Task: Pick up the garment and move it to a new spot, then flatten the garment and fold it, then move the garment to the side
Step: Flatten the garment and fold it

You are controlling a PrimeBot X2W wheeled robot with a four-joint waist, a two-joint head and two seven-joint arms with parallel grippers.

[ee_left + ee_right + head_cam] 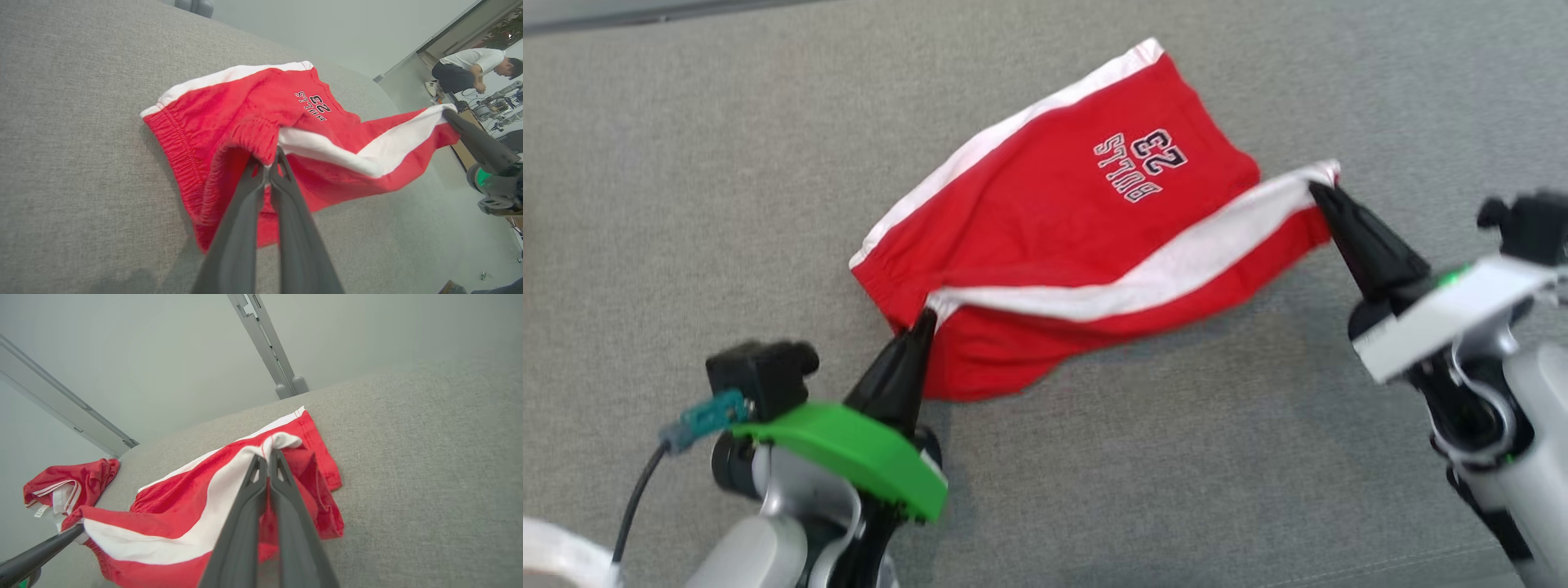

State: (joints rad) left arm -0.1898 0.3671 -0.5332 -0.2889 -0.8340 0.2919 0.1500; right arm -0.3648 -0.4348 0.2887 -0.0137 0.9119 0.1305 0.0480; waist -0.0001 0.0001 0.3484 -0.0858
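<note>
Red garment (1054, 212) mid-table, nearer far edge of grey cloth-topped table (686, 204). Left fingers (898, 367) together, clamped on waistband corner. Right fingers (1364, 237) together, clamped on hem corner of same white-striped leg. That edge sags between them, raised off table.

Judged: fold step in hand. Next move calls for carrying both corners evenly toward far edge, laying stripe on stripe, then letting go.

Can't tell how many layers pinched. Cloth under raised flap hidden. Table's near edge cut off. Right arm blurred.

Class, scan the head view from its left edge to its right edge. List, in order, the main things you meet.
First the left end effector → then the red shorts → then the right end effector.
</note>
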